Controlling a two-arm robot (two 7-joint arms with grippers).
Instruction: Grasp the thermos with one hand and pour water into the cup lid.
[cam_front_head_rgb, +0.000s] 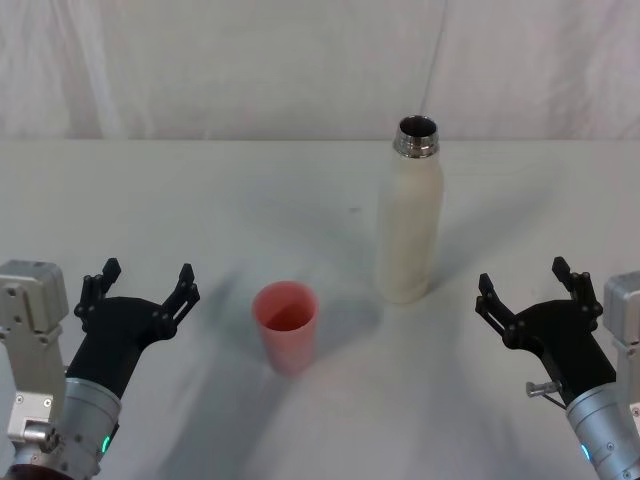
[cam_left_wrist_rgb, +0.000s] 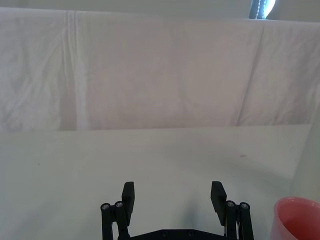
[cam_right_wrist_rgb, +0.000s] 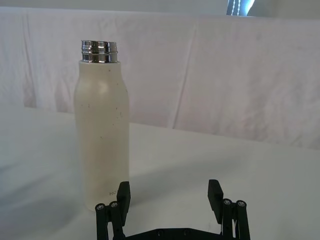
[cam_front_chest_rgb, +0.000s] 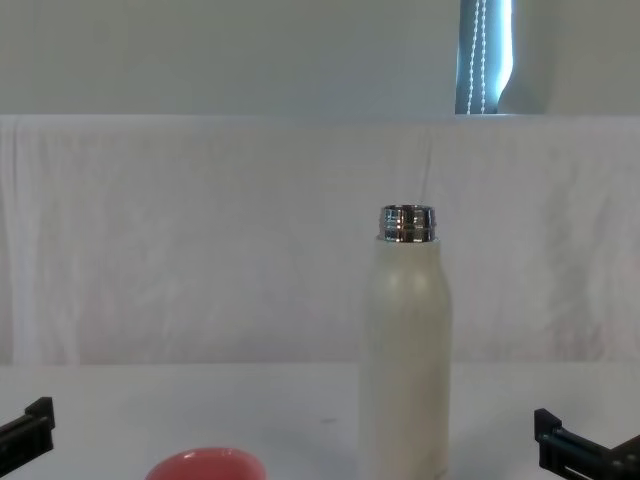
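Open right gripper (cam_right_wrist_rgb: 170, 192), thermos (cam_right_wrist_rgb: 102, 135) lettering illegible

— Where's the thermos (cam_front_head_rgb: 408, 225)?
— Upright on the table (cam_front_head_rgb: 200, 200), cream-white, chrome neck uncapped.
— And the cup lid (cam_front_head_rgb: 286, 324)?
— Coral, mouth up, near its left, closer to us.

Bright, even, diffuse lighting, soft faint shadows on the white table (cam_front_head_rgb: 200, 200), small glints on the thermos (cam_front_head_rgb: 408, 225) chrome neck, sharp focus.
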